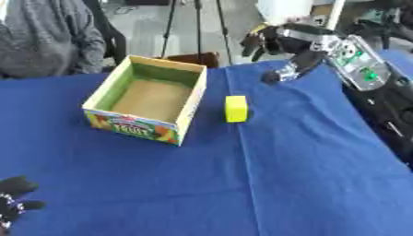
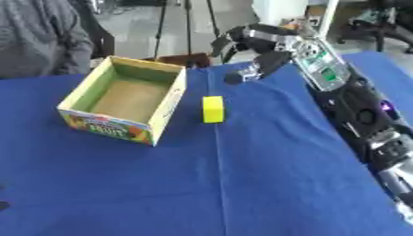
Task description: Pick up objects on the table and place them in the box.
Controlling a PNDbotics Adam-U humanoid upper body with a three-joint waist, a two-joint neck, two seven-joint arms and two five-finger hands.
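Light, stiff yellow rectangular block (image 1: 235,109) stands beside open cardboard box (image 1: 186,108); your empty right hand (image 2: 256,46), fingers relaxed, should pinch its flat sides.

You see a matt blue cloth (image 1: 306,175) on the table, with a soft crease. The box (image 1: 188,109) looks like cardboard, green inside with a brown bottom, with glossy printed paper outside. The yellow block (image 1: 235,109) seems smooth and matt. Your right hand (image 2: 254,44) shows black plastic and shiny silver metal.
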